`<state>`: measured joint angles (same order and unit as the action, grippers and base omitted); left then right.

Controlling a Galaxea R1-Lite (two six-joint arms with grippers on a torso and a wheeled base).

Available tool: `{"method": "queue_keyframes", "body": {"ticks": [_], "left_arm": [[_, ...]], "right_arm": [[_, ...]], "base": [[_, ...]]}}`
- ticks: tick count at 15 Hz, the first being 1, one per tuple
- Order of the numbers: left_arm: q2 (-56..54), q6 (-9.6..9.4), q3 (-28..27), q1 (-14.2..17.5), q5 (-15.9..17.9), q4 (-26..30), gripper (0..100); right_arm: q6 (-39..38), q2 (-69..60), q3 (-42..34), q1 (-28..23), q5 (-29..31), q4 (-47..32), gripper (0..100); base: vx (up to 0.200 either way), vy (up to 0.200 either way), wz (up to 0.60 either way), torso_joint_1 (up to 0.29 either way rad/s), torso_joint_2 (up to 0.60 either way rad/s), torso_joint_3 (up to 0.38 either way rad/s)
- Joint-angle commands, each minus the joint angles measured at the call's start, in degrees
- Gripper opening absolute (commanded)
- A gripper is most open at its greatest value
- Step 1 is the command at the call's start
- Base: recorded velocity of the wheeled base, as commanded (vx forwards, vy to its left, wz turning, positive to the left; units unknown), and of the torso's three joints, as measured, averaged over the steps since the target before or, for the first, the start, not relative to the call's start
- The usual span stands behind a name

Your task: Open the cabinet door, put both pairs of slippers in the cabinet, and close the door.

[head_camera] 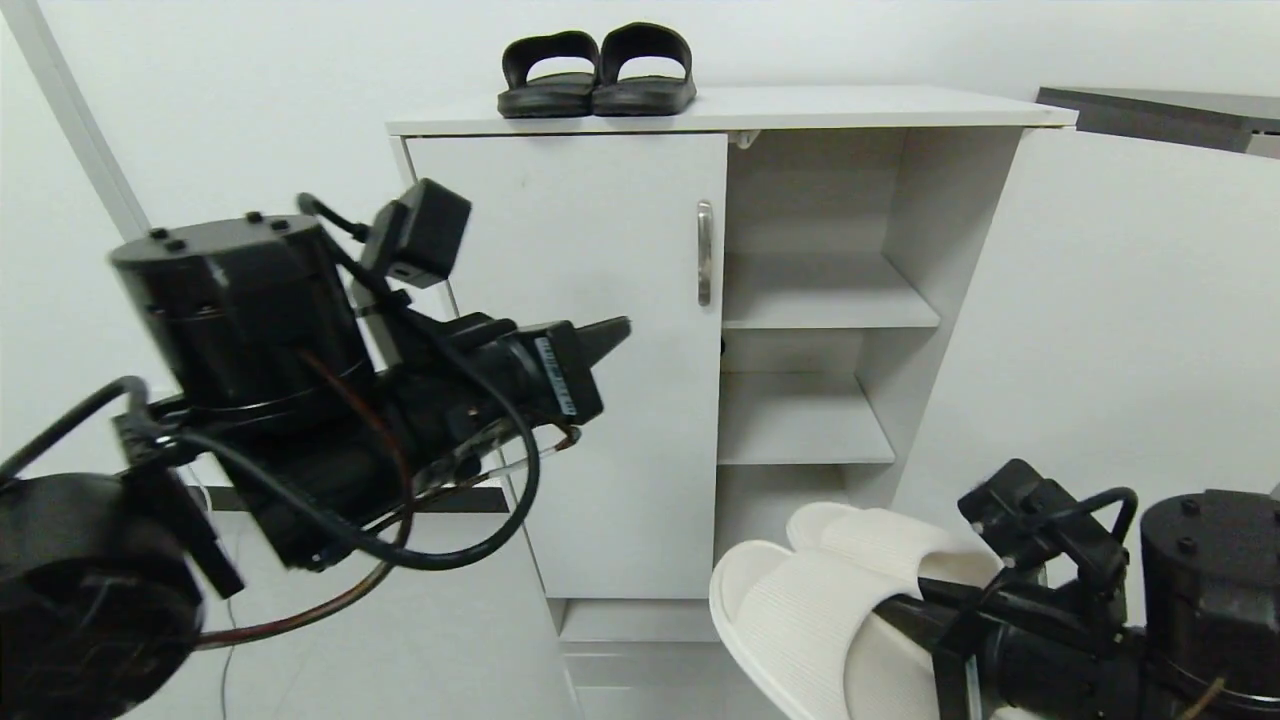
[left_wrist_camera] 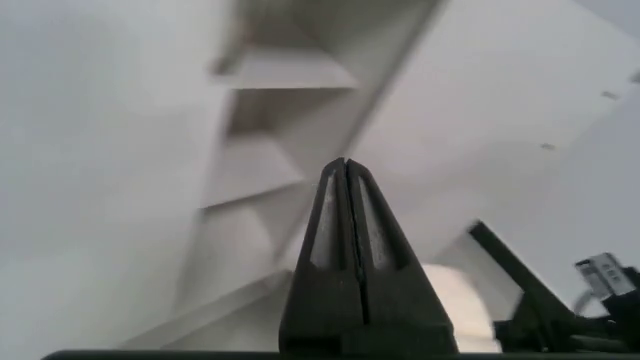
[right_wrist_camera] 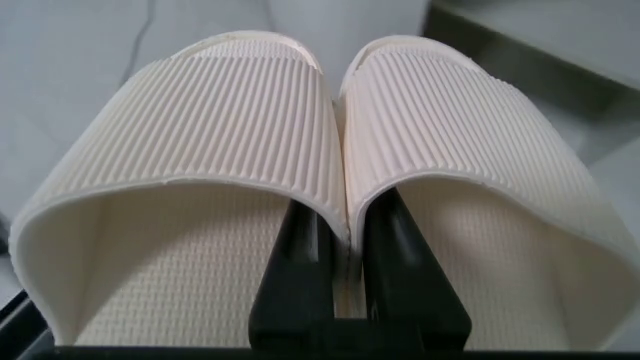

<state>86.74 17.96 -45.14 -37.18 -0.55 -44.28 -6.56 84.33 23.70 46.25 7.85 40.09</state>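
A white cabinet (head_camera: 730, 108) stands ahead with its right side open, showing bare shelves (head_camera: 810, 295); its left door (head_camera: 580, 360) with a metal handle (head_camera: 704, 252) is shut. A black pair of slippers (head_camera: 597, 72) sits on the cabinet top. My right gripper (head_camera: 900, 610), low at the right, is shut on the inner edges of a white pair of slippers (head_camera: 820, 590) (right_wrist_camera: 330, 170), holding both together below the open compartment. My left gripper (head_camera: 610, 335) (left_wrist_camera: 346, 180) is shut and empty, raised in front of the left door.
The open door panel (head_camera: 1160, 115) of the cabinet juts out at the upper right. A white wall lies behind, and pale floor below the cabinet. The open shelves (left_wrist_camera: 270, 160) also show past my left fingers.
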Motion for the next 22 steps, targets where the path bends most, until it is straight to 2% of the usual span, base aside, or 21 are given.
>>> {"method": "queue_keyframes", "body": {"ticks": [1,2,4,5,6,8,9,10,11,12,14,17,19,21,22], "left_arm": [[-12.64,-1.08,8.76,1.06,-7.36,2.79,0],[-16.78,-1.96,12.01,1.06,-9.91,4.46,0],[-27.06,-4.42,18.25,1.32,-17.82,9.47,0],[-32.33,-4.77,20.18,5.63,-20.72,13.08,0],[-36.90,-4.95,21.41,10.64,-20.90,16.85,0],[-46.66,-5.12,23.08,15.91,-22.92,25.29,0],[-50.44,-5.74,23.87,17.85,-24.32,29.51,0],[-54.22,-7.15,25.72,20.31,-25.03,32.41,0],[-58.08,-8.90,28.27,22.33,-24.94,33.29,0],[-61.07,-10.84,30.46,22.77,-24.94,33.38,0],[-65.20,-11.28,32.22,24.00,-24.85,33.55,0],[-67.93,-11.63,34.59,30.41,-24.76,33.55,0],[-69.33,-12.24,38.90,32.08,-24.24,33.55,0],[-74.34,-13.74,45.14,32.26,-20.02,33.91,0],[-77.86,-13.83,45.14,33.58,-19.75,37.86,0]], "right_arm": [[-0.65,5.58,3.20,-1.34,2.87,0.07,0],[-0.65,6.63,3.72,-1.60,4.01,0.07,0],[-0.47,7.42,3.99,-1.51,4.81,0.16,0],[-0.30,7.51,3.99,-1.25,4.81,0.07,0],[-0.30,7.77,3.99,-1.16,4.81,0.07,0],[-0.30,8.21,3.90,-1.16,4.89,0.16,0],[-0.30,8.30,3.99,-1.16,4.81,0.07,0],[-0.30,8.57,4.16,-1.16,4.89,0.07,0],[-0.30,9.01,4.43,-1.08,4.98,0.25,0],[-0.30,9.18,4.60,-0.99,4.89,0.33,0],[-0.38,9.88,5.48,-0.99,5.33,0.60,0],[-0.38,9.44,5.57,-0.28,8.23,0.60,0],[-0.21,9.09,5.57,0.42,8.41,0.95,0],[-0.21,9.09,5.57,0.68,8.41,0.95,0],[-0.21,9.09,5.48,1.03,8.50,0.95,0]], "base": [[0.000,0.000,0.00,0.000,0.00,0.000],[0.000,0.000,0.00,0.000,0.00,0.000],[0.000,0.000,0.00,0.000,0.00,0.000],[0.000,0.000,0.00,0.000,0.00,0.000],[0.000,0.000,0.00,0.000,0.00,0.000],[0.000,0.000,0.00,0.000,0.00,0.000],[0.000,0.000,0.00,0.000,0.00,0.000],[0.000,0.000,0.00,0.000,0.00,0.000],[0.000,0.000,0.00,0.000,0.00,0.000],[0.000,0.000,0.00,0.000,0.00,0.000],[0.000,0.000,0.00,0.000,0.00,0.000],[0.000,0.000,0.00,0.000,0.00,0.000],[0.000,0.000,0.00,0.000,0.00,0.000],[0.000,0.000,0.00,0.000,0.00,0.000],[0.000,0.000,0.00,0.000,0.00,0.000]]}}
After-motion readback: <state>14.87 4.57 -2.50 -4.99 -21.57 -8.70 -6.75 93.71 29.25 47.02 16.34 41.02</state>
